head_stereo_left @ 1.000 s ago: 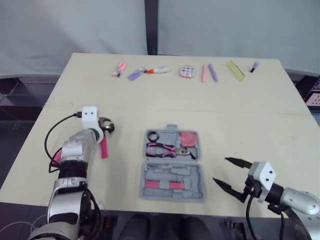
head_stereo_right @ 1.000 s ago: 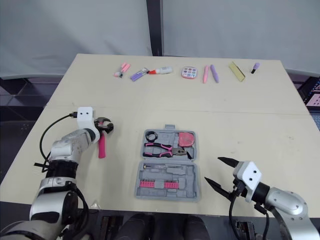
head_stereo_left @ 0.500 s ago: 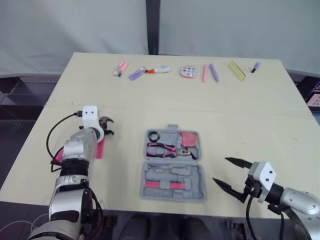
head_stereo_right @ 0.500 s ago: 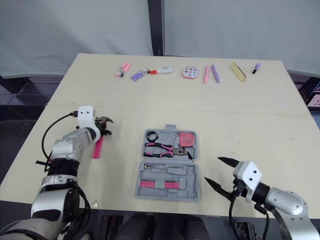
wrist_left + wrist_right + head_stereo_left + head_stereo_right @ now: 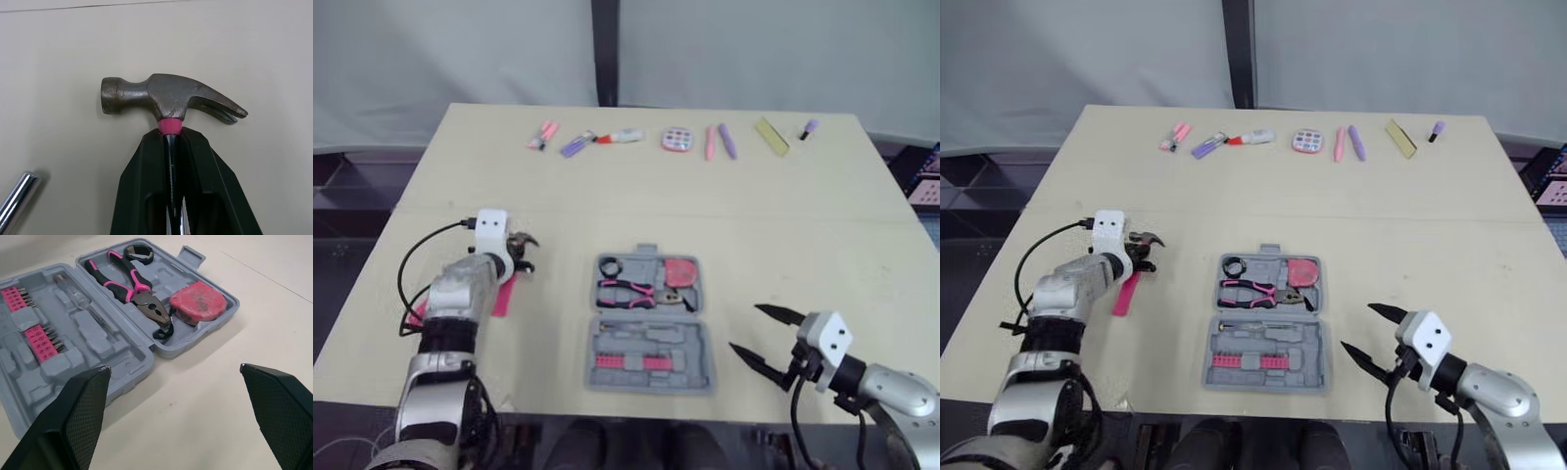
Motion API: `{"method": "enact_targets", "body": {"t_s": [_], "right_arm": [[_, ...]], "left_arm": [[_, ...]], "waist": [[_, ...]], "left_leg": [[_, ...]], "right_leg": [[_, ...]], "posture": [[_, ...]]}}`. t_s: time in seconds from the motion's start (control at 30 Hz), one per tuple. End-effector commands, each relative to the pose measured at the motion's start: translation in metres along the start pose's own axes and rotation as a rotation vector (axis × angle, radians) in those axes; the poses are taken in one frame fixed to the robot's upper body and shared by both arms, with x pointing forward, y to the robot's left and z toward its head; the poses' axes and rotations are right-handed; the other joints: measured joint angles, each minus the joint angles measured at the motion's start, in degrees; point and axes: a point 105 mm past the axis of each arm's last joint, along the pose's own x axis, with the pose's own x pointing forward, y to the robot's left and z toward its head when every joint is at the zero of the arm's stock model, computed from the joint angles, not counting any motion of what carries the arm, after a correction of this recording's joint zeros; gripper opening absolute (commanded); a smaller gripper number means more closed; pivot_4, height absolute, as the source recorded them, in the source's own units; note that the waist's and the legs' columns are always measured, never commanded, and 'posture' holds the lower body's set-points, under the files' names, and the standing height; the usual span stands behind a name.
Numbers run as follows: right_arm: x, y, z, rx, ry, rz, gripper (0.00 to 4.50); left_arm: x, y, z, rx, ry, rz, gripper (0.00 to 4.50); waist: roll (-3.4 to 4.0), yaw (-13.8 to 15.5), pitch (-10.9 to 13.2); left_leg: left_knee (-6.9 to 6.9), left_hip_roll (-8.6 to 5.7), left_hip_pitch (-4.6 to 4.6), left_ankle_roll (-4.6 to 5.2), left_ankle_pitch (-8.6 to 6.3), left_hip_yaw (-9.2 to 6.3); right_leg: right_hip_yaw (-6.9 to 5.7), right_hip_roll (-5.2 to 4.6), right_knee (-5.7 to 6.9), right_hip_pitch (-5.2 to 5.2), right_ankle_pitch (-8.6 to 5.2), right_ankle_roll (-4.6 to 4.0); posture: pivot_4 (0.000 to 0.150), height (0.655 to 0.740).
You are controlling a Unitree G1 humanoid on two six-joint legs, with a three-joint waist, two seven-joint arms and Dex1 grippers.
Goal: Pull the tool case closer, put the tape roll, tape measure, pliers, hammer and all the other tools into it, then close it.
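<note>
The grey tool case point(image 5: 689, 338) lies open mid-table. Its far half holds a black tape roll point(image 5: 611, 265), pink-handled pliers point(image 5: 628, 290) and a red tape measure point(image 5: 682, 271); the near half holds pink bits point(image 5: 36, 333) and a screwdriver point(image 5: 80, 301). Left of the case, my left gripper point(image 5: 169, 134) is shut on the neck of the hammer point(image 5: 166, 95), just under its steel head. The pink handle point(image 5: 502, 294) trails back under my wrist. My right gripper point(image 5: 746, 330) stands open just right of the case's near half, holding nothing.
Small pink, purple and yellow items line the table's far edge, among them a marker point(image 5: 545, 135), a round case point(image 5: 678, 139) and a yellow strip point(image 5: 771, 136). A shiny metal shaft point(image 5: 14, 200) lies beside the hammer. Bare tabletop separates the hammer from the case.
My left gripper has shut on the hammer's neck, and the pink handle has swung a little to the left. The right arm has stayed put.
</note>
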Motion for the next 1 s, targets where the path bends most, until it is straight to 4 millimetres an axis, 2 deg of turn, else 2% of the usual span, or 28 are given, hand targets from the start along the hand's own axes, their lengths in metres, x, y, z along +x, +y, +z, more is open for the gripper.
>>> {"method": "enact_targets", "body": {"t_s": [0.03,0.1,0.23,0.3,0.43,0.53,0.63,0.83,1.0], "right_arm": [[-0.001,-0.003,0.015,-0.011,-0.044,-0.005,4.50],[-0.001,-0.001,0.015,-0.019,-0.046,0.018,4.50],[-0.003,-0.001,0.011,-0.025,-0.029,0.051,4.50],[-0.002,-0.004,0.011,-0.036,-0.025,0.055,4.50],[-0.001,-0.003,0.010,-0.049,-0.020,0.085,4.50],[0.001,0.001,0.011,-0.069,-0.016,0.113,4.50],[-0.001,-0.001,0.013,-0.075,-0.012,0.115,4.50],[-0.012,0.004,0.012,-0.072,-0.006,0.156,4.50],[-0.021,0.009,0.002,-0.119,0.055,0.238,4.50]], "left_arm": [[-0.029,-0.028,0.027,0.164,-0.093,-0.246,0.05],[-0.046,-0.041,0.025,0.233,-0.081,-0.362,0.05],[-0.084,-0.082,0.013,0.392,-0.019,-0.661,0.05],[-0.093,-0.096,0.009,0.443,0.002,-0.741,0.05],[-0.099,-0.114,0.010,0.520,-0.007,-0.805,0.05],[-0.107,-0.136,0.003,0.617,0.013,-0.889,0.05],[-0.115,-0.154,0.001,0.631,0.013,-0.964,0.05],[-0.118,-0.171,-0.008,0.691,0.074,-1.022,0.05],[-0.113,-0.190,-0.010,0.761,0.093,-1.049,0.05]], "waist": [[0.00,-0.40,0.00],[0.00,-0.80,0.00],[0.00,-1.01,0.00],[0.01,-0.97,0.00],[0.00,-0.96,0.00],[0.00,-1.03,0.00],[0.00,-1.00,0.00],[0.00,-0.86,0.00],[-0.01,-0.78,0.01]], "left_leg": [[-0.04,0.03,-0.04,0.00,0.00,0.06],[-0.08,0.03,-0.09,0.00,0.00,0.11],[-0.21,0.01,-0.07,0.00,0.00,0.12],[-0.20,0.02,-0.09,0.01,0.00,0.12],[-0.20,0.00,-0.09,0.04,0.02,0.19],[-0.24,0.02,-0.09,0.04,0.02,0.23],[-0.23,0.02,-0.09,0.05,0.02,0.24],[-0.23,0.02,-0.11,0.06,0.02,0.25],[-0.20,-0.02,-0.12,0.10,0.03,0.28]], "right_leg": [[0.03,0.01,0.01,-0.09,0.00,0.00],[0.09,0.00,0.09,-0.22,0.00,0.00],[0.23,-0.04,0.05,-0.23,0.00,0.00],[0.26,-0.04,-0.03,-0.21,0.00,-0.01],[0.34,-0.03,-0.08,-0.19,0.00,-0.01],[0.33,-0.01,-0.08,-0.20,0.00,-0.01],[0.34,-0.01,-0.08,-0.20,0.00,-0.01],[0.36,0.00,-0.08,-0.20,0.00,-0.01],[0.36,-0.02,-0.11,-0.17,0.00,-0.01]], "posture": [[0.150,0.7400],[0.150,0.7400],[0.150,0.7400],[0.150,0.7400],[0.150,0.7400],[0.150,0.7400],[0.150,0.7400],[0.150,0.7400],[0.150,0.7400]]}}
